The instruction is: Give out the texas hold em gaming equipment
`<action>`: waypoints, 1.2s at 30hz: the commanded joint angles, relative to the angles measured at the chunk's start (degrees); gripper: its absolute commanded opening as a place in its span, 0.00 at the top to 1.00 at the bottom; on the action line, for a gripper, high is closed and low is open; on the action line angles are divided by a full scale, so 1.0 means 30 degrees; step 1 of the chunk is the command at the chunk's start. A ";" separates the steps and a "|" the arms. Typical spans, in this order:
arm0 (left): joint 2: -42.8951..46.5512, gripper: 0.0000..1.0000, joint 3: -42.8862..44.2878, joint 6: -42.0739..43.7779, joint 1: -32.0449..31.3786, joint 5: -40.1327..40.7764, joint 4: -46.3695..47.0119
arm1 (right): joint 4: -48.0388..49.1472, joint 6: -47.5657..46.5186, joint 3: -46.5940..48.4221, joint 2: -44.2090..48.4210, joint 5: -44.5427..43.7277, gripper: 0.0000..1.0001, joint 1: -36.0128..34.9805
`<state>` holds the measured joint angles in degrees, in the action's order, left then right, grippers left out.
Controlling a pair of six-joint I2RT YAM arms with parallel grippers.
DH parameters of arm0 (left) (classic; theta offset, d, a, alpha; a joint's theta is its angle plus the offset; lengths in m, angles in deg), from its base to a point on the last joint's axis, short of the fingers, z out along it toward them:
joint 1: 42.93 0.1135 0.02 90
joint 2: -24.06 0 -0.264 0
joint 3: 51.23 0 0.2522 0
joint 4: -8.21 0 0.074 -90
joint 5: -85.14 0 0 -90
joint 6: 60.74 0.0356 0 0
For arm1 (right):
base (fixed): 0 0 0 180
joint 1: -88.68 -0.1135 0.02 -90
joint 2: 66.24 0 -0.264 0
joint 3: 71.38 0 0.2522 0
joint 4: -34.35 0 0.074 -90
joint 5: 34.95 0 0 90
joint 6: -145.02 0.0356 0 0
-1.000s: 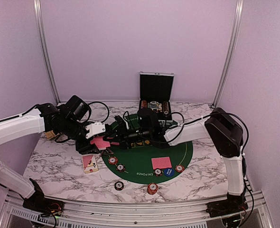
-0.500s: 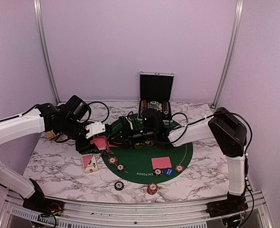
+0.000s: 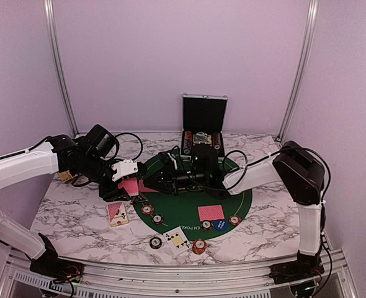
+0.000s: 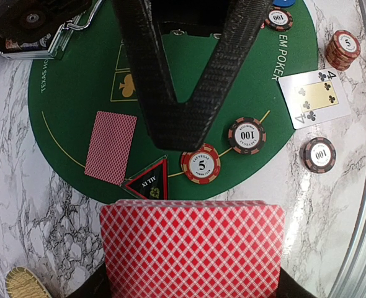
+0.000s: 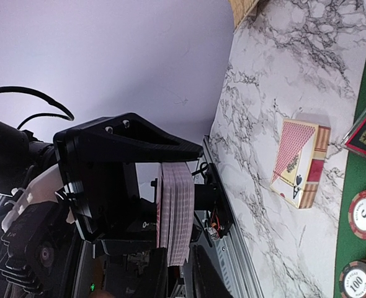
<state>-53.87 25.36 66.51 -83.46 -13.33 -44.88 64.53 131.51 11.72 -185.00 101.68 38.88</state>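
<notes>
Plainly, the left gripper (image 3: 126, 181) is clamped on the deck of red-backed cards (image 4: 192, 248), a finger at either side, held in the air just off the left rim of the green felt mat (image 4: 65, 124). The right gripper (image 4: 175, 127) reaches across the mat toward it. Its two dark fingers are drawn to a point just short of the deck's free edge; the tips look closed, and no card is seen between them. Step in hand, by my reading: taking the top card for the deal. To do it well, the right claw should nip only that one card, shallow, at the free edge. It should then slide the card off along its own face, not lift it away, while the left holds level so the stack does not fan. The deck's red back is turned up toward the left wrist camera, and its free edge points at the mat and the right claw. From the right wrist it shows edge-on. The long axis seems to run out from between the left jaws, though the near part is cut off. Below lie the triangular token (image 4: 147, 181), a face-down card (image 4: 110, 147) on the felt, and a face-up four of clubs (image 4: 313, 98) on the marble table (image 4: 28, 205).
</notes>
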 commanded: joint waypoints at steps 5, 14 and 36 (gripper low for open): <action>0.0375 1.00 -0.0054 -0.0026 0.0150 -0.0209 -0.0187 | -0.3531 -0.2819 0.0483 0.1297 -0.0453 0.62 0.0224; 0.0329 1.00 -0.0010 -0.0054 0.0152 -0.0219 -0.0158 | -0.4188 -0.3392 0.2088 0.0635 -0.0557 0.28 -0.0480; 0.0147 1.00 0.0298 0.0018 0.0152 -0.0316 -0.0147 | -0.3584 -0.1919 0.5603 -0.2936 0.0069 0.25 -0.1788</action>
<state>-53.87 25.36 66.54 -83.26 -13.35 -44.88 52.75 125.22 24.84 -192.47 101.20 34.33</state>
